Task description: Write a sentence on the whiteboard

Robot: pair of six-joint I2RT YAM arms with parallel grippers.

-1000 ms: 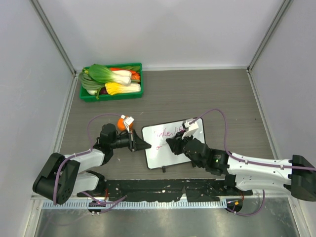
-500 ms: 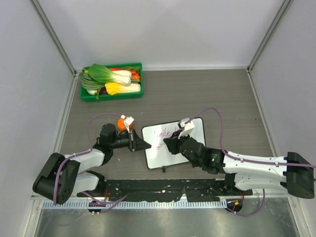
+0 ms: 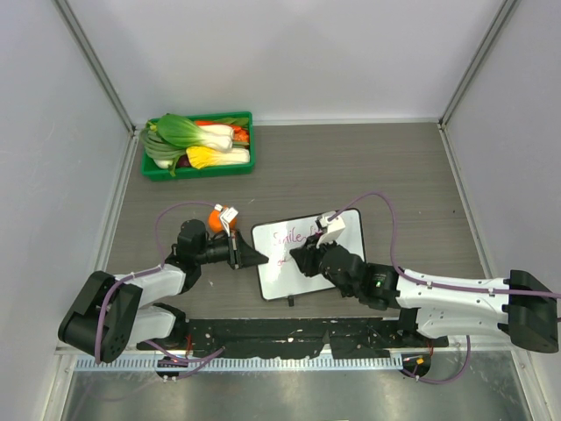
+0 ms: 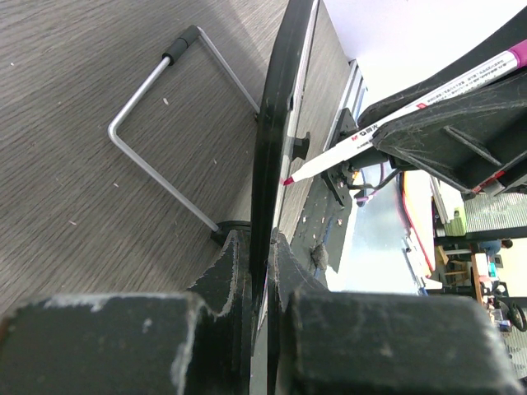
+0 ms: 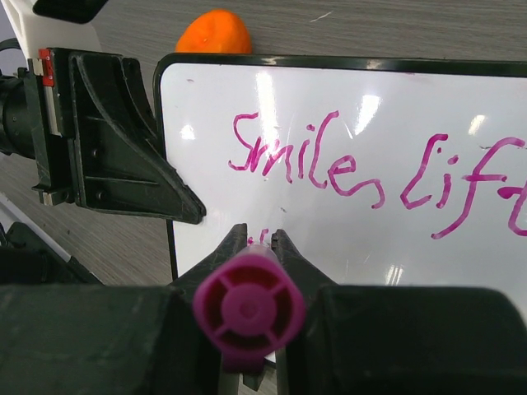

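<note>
The left gripper (image 3: 261,258) was clenched on the whiteboard (image 3: 289,276) edge. The right gripper (image 5: 259,239) grasped the marker (image 4: 387,123), tip just under the sentence (image 5: 329,164).

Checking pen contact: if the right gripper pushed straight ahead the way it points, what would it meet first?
The whiteboard: the marker in the right gripper aims at bare white below the pink writing. In the left wrist view its tip looks on or nearly on the surface.
</note>
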